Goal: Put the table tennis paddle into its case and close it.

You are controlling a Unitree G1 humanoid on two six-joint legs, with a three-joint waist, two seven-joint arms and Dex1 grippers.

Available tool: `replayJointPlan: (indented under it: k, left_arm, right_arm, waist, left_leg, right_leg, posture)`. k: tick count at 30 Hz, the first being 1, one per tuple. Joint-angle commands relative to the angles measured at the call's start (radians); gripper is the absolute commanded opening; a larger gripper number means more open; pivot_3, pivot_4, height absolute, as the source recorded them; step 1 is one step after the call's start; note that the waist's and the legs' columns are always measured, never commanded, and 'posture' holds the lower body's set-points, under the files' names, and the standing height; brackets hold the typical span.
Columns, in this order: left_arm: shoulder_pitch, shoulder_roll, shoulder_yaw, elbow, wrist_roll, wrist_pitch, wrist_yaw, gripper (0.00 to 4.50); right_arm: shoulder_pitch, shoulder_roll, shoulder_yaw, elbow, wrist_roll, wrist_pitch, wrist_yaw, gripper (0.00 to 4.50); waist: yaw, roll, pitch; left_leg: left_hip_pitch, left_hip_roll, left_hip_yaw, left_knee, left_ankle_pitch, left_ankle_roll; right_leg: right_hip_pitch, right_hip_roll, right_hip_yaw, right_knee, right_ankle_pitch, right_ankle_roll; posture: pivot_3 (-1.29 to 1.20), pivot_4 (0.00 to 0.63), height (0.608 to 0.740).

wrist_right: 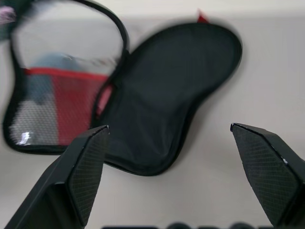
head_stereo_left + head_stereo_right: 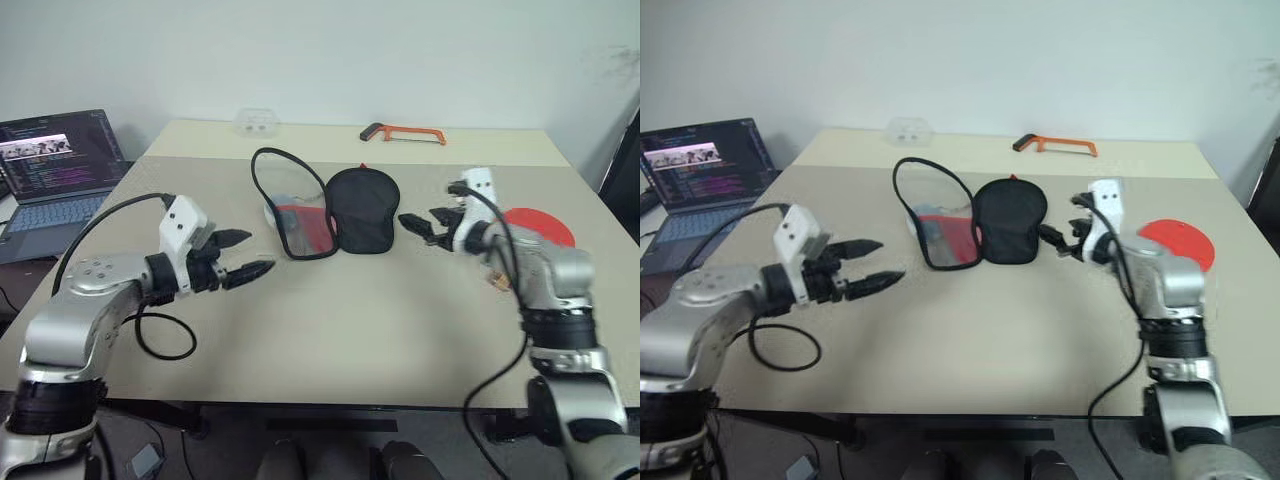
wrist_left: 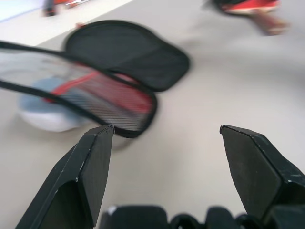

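Case (image 2: 362, 208): soft paddle-shaped cover, lying unzipped and spread in two halves at mid-bench (image 2: 330, 340). The black half lies flat, round end toward the far wall, narrow handle end toward the robot, so its long axis runs roughly near to far. The second half, red with a mesh panel and black edging, stands tilted up on the robot's left of the black half, joined to it along the inner edge. A small whitish pouch (image 2: 272, 212) sits just behind and beside the mesh half, partly covered by it.

Table tennis paddle (image 2: 1178, 240): red round face up, flat on the bench at the robot's right, well apart from the case and outside it. The right arm covers part of it; in the left wrist view the pale handle points away from the case, though blur hides detail.

Left hand (image 2: 247, 256): fingers apart, holding nothing, above the bench on the near left of the case, pointing toward it.

Right hand (image 2: 422, 228): fingers wide apart, empty, just beside the black half's right edge, between case and paddle.

Other items: orange-handled hacksaw (image 2: 404, 133) and a clear small box (image 2: 257, 121) at the far edge; open laptop (image 2: 58, 170) on a side surface at left.
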Motion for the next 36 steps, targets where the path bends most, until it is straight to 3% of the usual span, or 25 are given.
replayJointPlan:
  k: [1, 6, 20, 23, 34, 36]
  left_arm:
    - [0.022, 0.031, 0.05, -0.021, -0.009, -0.025, -0.007, 3.87]
    - [0.056, 0.031, 0.056, -0.052, -0.014, -0.016, 0.016, 3.87]
    - [0.114, 0.021, 0.077, -0.122, -0.036, 0.014, 0.081, 3.87]
    - [0.115, 0.022, 0.076, -0.12, -0.038, 0.011, 0.086, 3.92]
    - [0.099, 0.022, 0.052, -0.087, -0.016, -0.019, 0.098, 3.92]
    - [0.091, 0.022, 0.047, -0.079, -0.013, -0.023, 0.098, 3.92]
  right_arm:
    - [-0.059, 0.048, -0.034, 0.098, -0.043, -0.037, -0.092, 4.5]
    - [-0.097, 0.117, -0.036, 0.238, -0.069, -0.093, -0.115, 4.5]
    - [-0.154, 0.208, -0.009, 0.361, -0.114, -0.174, -0.099, 4.5]
    - [-0.157, 0.226, -0.005, 0.365, -0.124, -0.173, -0.103, 3.93]
    - [-0.159, 0.215, -0.014, 0.381, -0.163, -0.199, -0.11, 0.11]
    - [-0.157, 0.206, -0.013, 0.378, -0.169, -0.202, -0.113, 0.04]
  waist:
    - [-0.001, 0.0, 0.0]
    - [-0.005, 0.0, 0.0]
    - [-0.014, 0.0, 0.0]
    - [-0.014, 0.0, 0.0]
    - [-0.014, 0.0, 0.0]
    - [-0.014, 0.0, 0.0]
  left_leg:
    - [0.0, 0.0, 0.0, 0.0, 0.0, 0.0]
    - [0.0, 0.0, 0.001, -0.001, 0.0, 0.0]
    - [0.0, 0.001, 0.001, -0.002, 0.0, 0.0]
    - [0.0, 0.001, 0.001, -0.002, 0.0, 0.0]
    - [0.0, 0.001, 0.001, -0.003, 0.0, 0.0]
    - [0.0, 0.001, 0.001, -0.003, 0.0, 0.0]
  right_leg:
    - [0.0, 0.0, 0.0, 0.0, 0.0, 0.0]
    - [-0.001, 0.0, 0.001, 0.0, 0.0, 0.0]
    - [-0.002, 0.001, 0.001, 0.0, 0.0, -0.001]
    - [-0.002, 0.001, 0.001, 0.0, 0.0, -0.001]
    - [-0.002, 0.001, 0.001, 0.0, -0.001, -0.001]
    - [-0.003, 0.001, 0.001, 0.0, -0.001, -0.001]
  posture:
    - [0.0, 0.15, 0.74]
    - [0.0, 0.15, 0.74]
    - [0.0, 0.15, 0.74]
    - [0.0, 0.15, 0.74]
    - [0.0, 0.15, 0.74]
    - [0.0, 0.15, 0.74]
